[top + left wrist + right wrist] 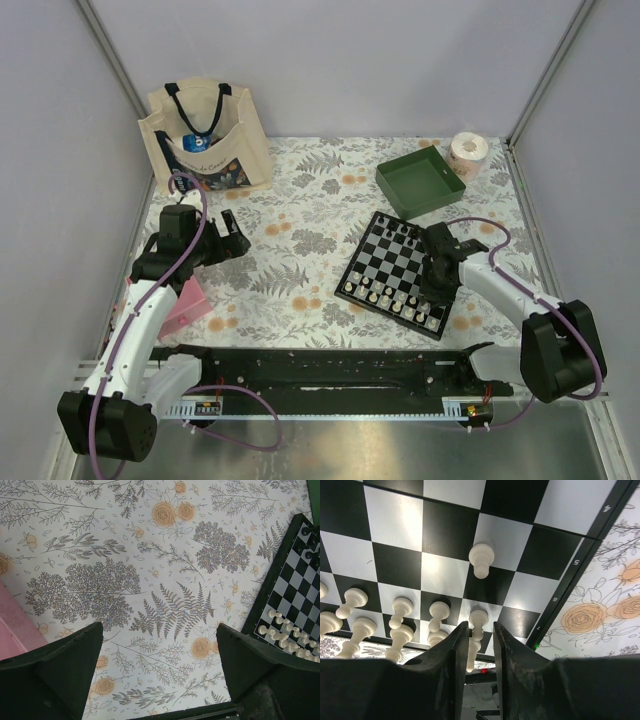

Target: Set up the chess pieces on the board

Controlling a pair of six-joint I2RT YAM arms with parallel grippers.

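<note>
- On my right wrist view I can read small white numerals 4, 5, 6 and 7, printed in a row along the black border of the board.
- From the top view, the cream tote bag carries dark script lettering, too small for me to read.

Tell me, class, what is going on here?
One of two robot arms is setting up a chess set. The right gripper sits low over the near rows of the board, its fingers narrowly apart either side of a white piece; a grip cannot be confirmed. Most white pieces stand in the near rows, one white pawn farther in. The left gripper hangs open over the floral tablecloth, empty.
</note>
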